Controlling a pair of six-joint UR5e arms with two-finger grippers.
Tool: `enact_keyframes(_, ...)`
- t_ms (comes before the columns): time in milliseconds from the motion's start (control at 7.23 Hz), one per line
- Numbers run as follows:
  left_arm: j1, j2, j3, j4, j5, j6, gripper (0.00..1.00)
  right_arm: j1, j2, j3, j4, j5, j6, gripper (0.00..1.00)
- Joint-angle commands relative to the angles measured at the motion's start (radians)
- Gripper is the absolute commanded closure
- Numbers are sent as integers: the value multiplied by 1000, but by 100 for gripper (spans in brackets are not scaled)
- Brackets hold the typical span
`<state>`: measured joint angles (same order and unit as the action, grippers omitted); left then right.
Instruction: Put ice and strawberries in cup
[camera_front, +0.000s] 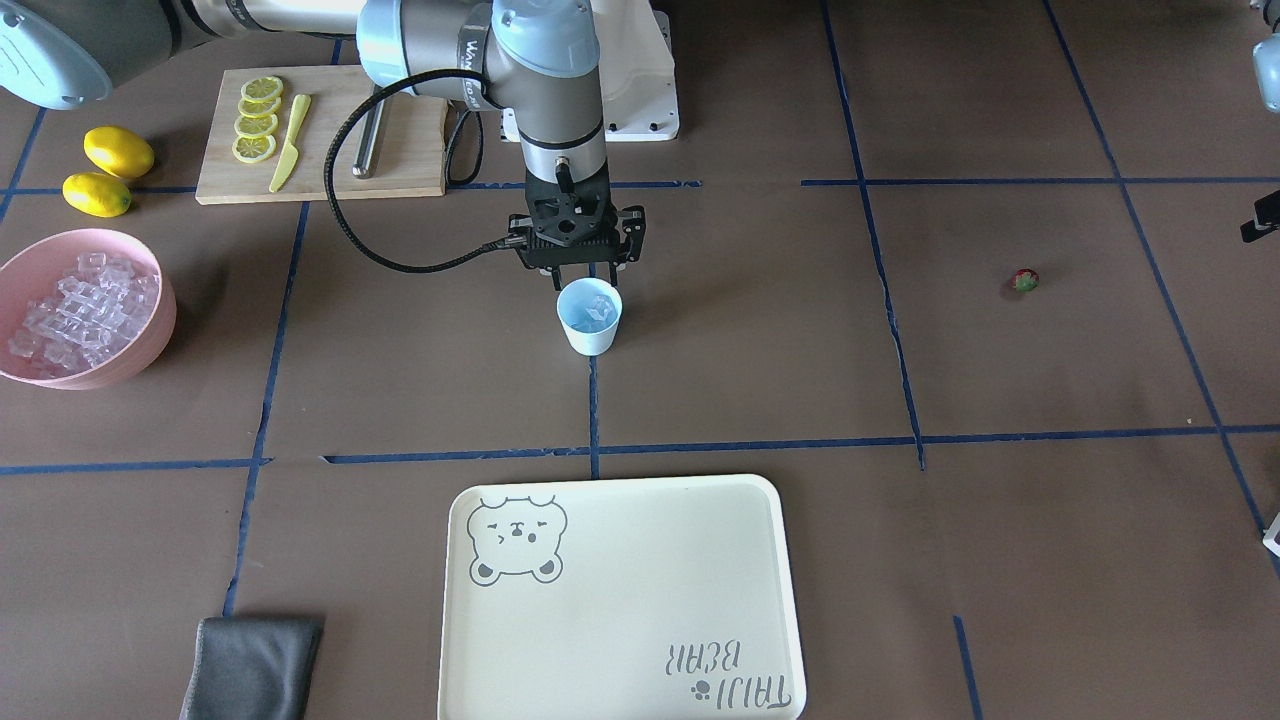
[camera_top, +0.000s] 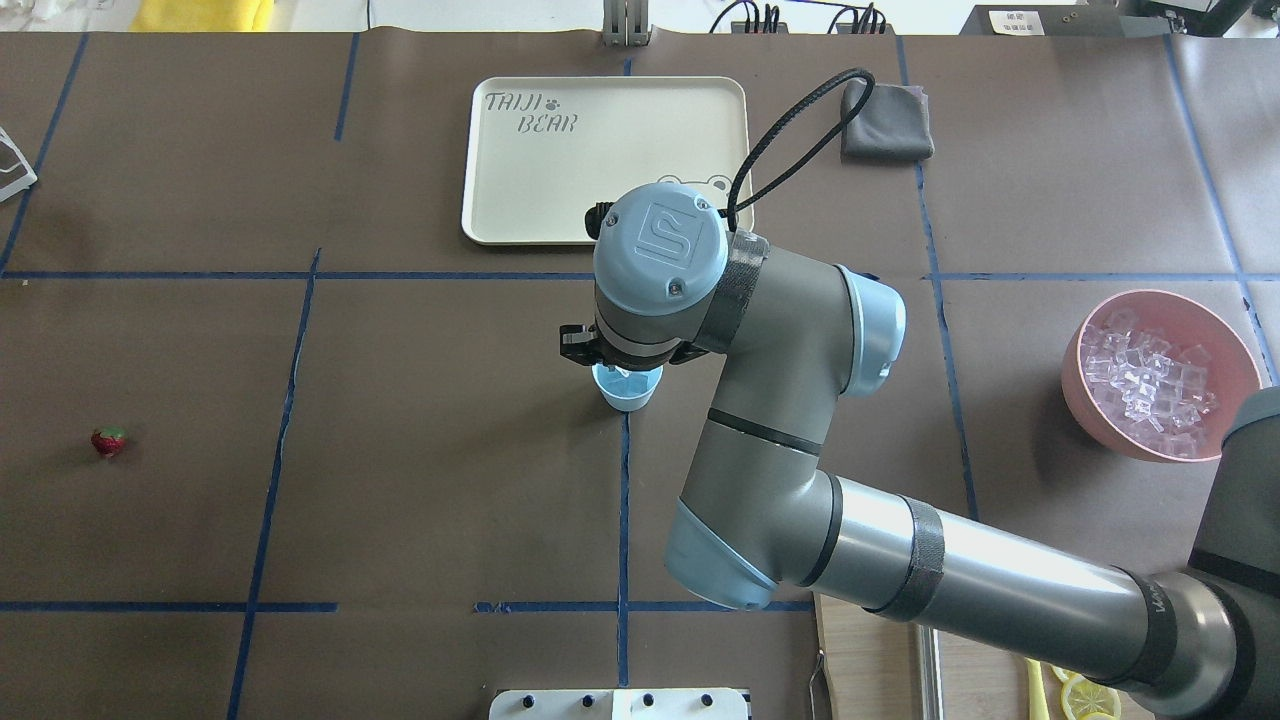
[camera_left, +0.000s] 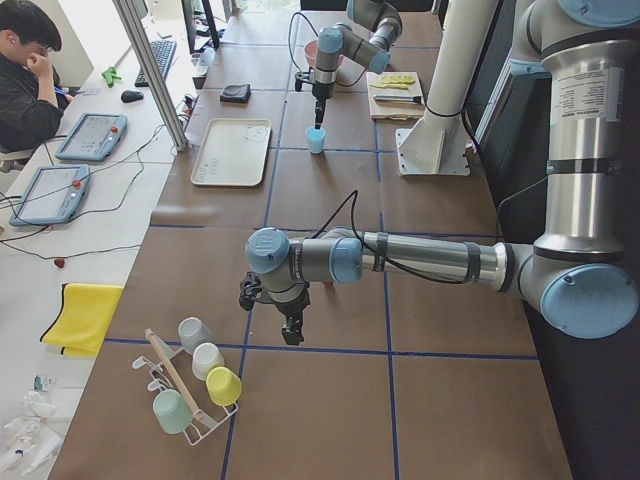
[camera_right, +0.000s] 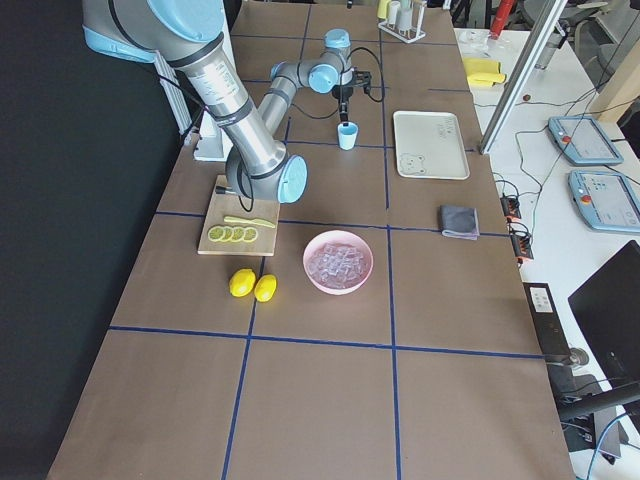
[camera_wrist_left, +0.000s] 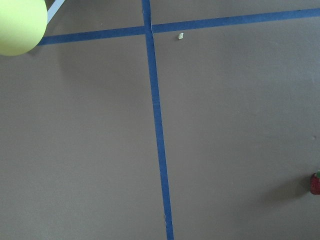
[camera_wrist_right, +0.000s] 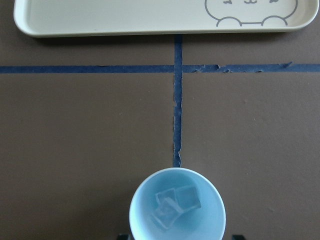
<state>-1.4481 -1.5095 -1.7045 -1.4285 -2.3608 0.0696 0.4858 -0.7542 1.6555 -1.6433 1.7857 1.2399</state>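
Centre frame, the right claw (camera_front: 587, 270) hangs released above the cup (camera_front: 590, 337) holding ice (camera_front: 600, 307); the left claw is empty, but whether it is open or closed cannot be told.

We see a long table (camera_right: 320, 400) under a brown mat, which blue tape lines (camera_front: 590, 450) divide into squares. Along one side runs a white desk (camera_left: 30, 300) with two tablets (camera_left: 90, 135), a keyboard (camera_left: 163, 55) and cables, and a person (camera_left: 25, 70) sits at it. A slanted metal post (camera_left: 150, 70) rises between table and desk. On the opposite side we see a black backdrop (camera_right: 50, 250). The light is even and the shadows soft.
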Motion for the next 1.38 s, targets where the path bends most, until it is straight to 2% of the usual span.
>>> enact_keyframes(0,0,0,-1,-1,0,1,0,0,1,1,0,0,-2,0)
enact_keyframes(276,0,-1,-10,0,2,1,0,75,3,6,-3,20,-51,0)
enact_keyframes(553,0,-2,-17,0,2,1,0,224,-13,9,-54,160,-222,0)
enact_keyframes(829,2,-23,-17,3,5,-10,0,414,-130,55,-59,336,-468,0)
enact_keyframes(1244,2,-89,-17,-1,2,-7,0,691,-331,61,-58,489,-953,0)
